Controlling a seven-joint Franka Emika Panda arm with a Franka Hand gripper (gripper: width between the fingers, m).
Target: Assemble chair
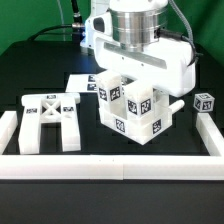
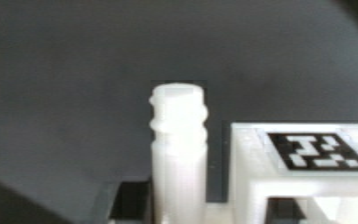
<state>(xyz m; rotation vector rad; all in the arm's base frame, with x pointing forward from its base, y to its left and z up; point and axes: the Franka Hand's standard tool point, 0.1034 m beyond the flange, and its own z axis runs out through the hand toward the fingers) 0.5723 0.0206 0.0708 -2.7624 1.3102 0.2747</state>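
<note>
My gripper (image 1: 128, 80) is over the middle of the table. It is shut on a white chair assembly (image 1: 132, 108), a blocky seat part with several black-and-white tags, and holds it tilted just above the table. In the wrist view a white post (image 2: 179, 135) of that assembly stands between my dark fingers (image 2: 133, 203), with a tagged block (image 2: 311, 152) beside it. The gripper (image 2: 179, 208) closes around the post's base. The X-braced frame (image 1: 50, 118) lies flat at the exterior view's left. A small tagged cube (image 1: 205, 102) stands apart at the exterior view's right.
The marker board (image 1: 84, 82) lies flat behind the held assembly. Long white border rails run along the front (image 1: 110, 166), the exterior view's left (image 1: 8, 126) and the exterior view's right (image 1: 211, 132) of the work area.
</note>
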